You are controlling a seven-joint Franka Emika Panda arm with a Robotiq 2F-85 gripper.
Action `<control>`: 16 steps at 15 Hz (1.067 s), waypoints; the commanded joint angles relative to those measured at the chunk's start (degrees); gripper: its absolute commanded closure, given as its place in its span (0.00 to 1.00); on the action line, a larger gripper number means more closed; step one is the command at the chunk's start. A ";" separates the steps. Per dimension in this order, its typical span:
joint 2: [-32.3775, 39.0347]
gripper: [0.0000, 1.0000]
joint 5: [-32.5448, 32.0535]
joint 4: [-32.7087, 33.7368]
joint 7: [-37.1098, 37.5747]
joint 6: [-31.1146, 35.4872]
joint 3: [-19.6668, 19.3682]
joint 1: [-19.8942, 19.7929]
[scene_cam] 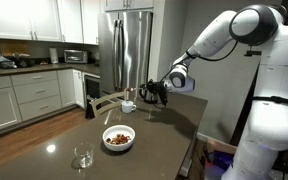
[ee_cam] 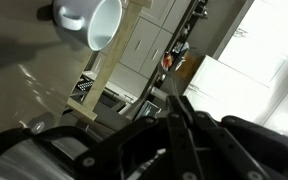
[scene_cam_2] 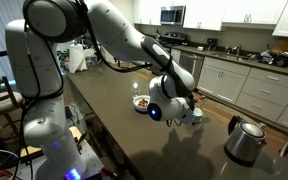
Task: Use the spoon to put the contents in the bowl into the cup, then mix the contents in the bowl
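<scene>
Table (scene_cam: 169, 125): big dark slab. You have bare top all round the items. The widest free stretch runs from 3 o'clock of the bowl out to the long side edge.

Fridge (scene_cam: 129, 45): steel, stands off the far end, at 12 o'clock of the cup.

Your arm (scene_cam: 234, 30): white, comes in from 2 o'clock in an exterior view and reaches low over the table's far end.

Kettle (scene_cam_2: 246, 140): at 4 o'clock of the claw in an exterior view, close to the table edge and apart from the claw.

Gripper (scene_cam: 152, 93): low over the far end of the table, nothing under it but bare top. Jaws are closed, pinched on a thin stem.

Bowl (scene_cam: 118, 139): white, round, at 7 o'clock of the gripper and well apart from it. It sits mid-table, off every edge.

Glass (scene_cam: 82, 156): clear, at 8 o'clock of the bowl and near it. It is the item closest to the near edge.

Cup (scene_cam: 129, 104): small, white, at 9 o'clock of the gripper and just beside it, by the far edge. In the wrist view it sits at 10 o'clock of the tips with its mouth towards the camera, not touching them.

Contents (scene_cam: 117, 137): brown-red heap, most inside the bowl, some on the spoon's end.

Spoon (ee_cam: 171, 78): the stem you are gripping. It points to 12 o'clock in the wrist view. The scoop end has some of the contents on it.
</scene>
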 commanded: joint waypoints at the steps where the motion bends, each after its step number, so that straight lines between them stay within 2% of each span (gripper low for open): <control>1: 0.01 0.95 -0.17 0.05 0.19 0.01 -0.28 0.25; 10: 3.26 0.97 3.42 2.29 -2.84 1.86 -0.35 0.87; 16: 6.62 0.97 11.20 5.80 -9.54 3.42 -1.19 2.04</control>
